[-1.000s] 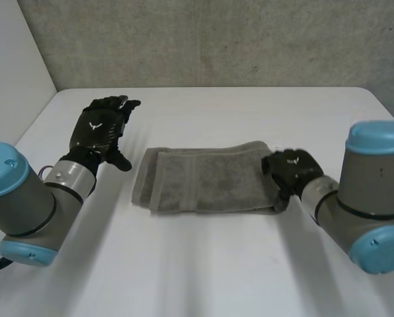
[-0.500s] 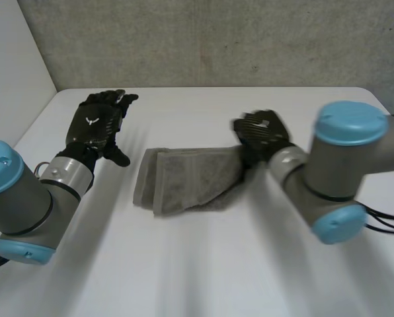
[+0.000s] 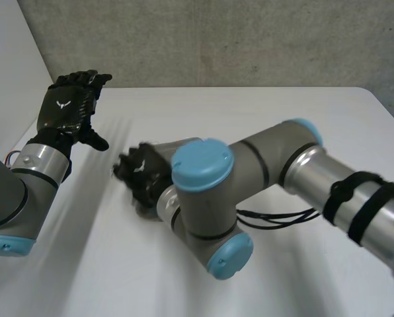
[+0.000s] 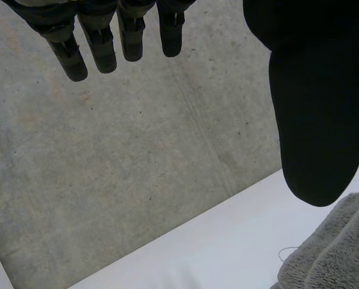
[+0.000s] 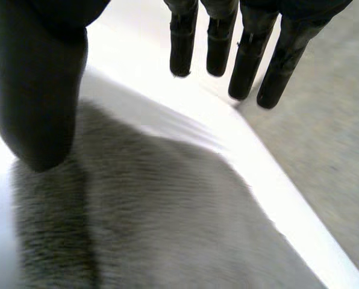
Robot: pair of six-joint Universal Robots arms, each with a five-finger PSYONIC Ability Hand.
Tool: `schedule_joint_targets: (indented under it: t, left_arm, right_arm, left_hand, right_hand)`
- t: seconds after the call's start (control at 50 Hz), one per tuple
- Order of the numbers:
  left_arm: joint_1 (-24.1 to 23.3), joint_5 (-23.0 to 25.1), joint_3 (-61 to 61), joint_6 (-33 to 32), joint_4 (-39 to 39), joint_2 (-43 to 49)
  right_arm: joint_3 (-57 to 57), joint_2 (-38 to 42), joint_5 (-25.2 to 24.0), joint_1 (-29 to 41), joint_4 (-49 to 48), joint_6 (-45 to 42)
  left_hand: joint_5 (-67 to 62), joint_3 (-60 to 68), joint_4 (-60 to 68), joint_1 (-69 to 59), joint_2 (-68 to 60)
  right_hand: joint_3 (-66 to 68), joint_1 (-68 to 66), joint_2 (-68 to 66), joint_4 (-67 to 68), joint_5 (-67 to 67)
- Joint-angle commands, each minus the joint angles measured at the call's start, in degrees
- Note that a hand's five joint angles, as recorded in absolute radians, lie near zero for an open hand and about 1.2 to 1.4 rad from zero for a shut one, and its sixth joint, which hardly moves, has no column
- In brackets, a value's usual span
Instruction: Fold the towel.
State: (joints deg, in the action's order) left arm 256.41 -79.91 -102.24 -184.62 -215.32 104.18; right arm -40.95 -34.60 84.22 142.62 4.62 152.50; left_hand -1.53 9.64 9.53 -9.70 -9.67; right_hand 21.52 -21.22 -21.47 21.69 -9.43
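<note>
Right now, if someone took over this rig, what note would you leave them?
Left hand: open, held up by the table's far left corner, holding nothing.
Right hand: open, palm over the towel, not gripping it.
Towel: grey, lying on the table beneath the right hand.
Done: cannot tell how far it is folded.
Left: check the fold, then draw the right hand back.

White table point(image 3: 316, 112), matte, with a rounded far right corner. Directly behind the table's far edge rises a rough grey concrete wall point(image 3: 217, 39), mottled and pitted. At the table's left side a plain white panel point(image 3: 8, 72) meets the concrete in a vertical corner. Soft, diffuse light falls across the table top.
</note>
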Motion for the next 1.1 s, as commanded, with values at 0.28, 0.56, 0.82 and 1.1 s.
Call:
schedule_joint_targets:
  t: [0.28,0.56,0.82,1.1]
  left_arm:
    - [-4.08,0.28,2.49,5.58,2.97,7.53]
    - [-8.3,0.19,5.21,5.23,8.77,18.17]
    - [-8.21,0.02,8.72,4.97,12.37,6.94]
    - [-8.21,-6.84,23.14,5.49,32.59,-8.2]
  right_arm:
    - [-13.37,-14.44,5.25,-13.95,0.13,22.31]
    - [-10.47,-1.88,-4.51,-15.8,0.39,23.89]
    - [-9.49,-15.82,-3.72,-17.72,3.12,23.28]
    - [-16.53,-37.56,12.02,-24.94,7.07,21.87]
  left_hand:
    - [1.53,0.36,0.47,-0.3,-0.33]
    - [1.53,0.36,0.47,-0.3,-0.33]
    - [1.53,0.36,0.47,-0.3,-0.33]
    - [1.53,0.36,0.47,-0.3,-0.33]
  right_hand:
    - [-11.52,11.22,11.47,-11.69,9.43]
    - [-11.52,11.22,11.47,-11.69,9.43]
    - [-11.52,11.22,11.47,-11.69,9.43]
    - [-11.52,11.22,11.47,-11.69,9.43]
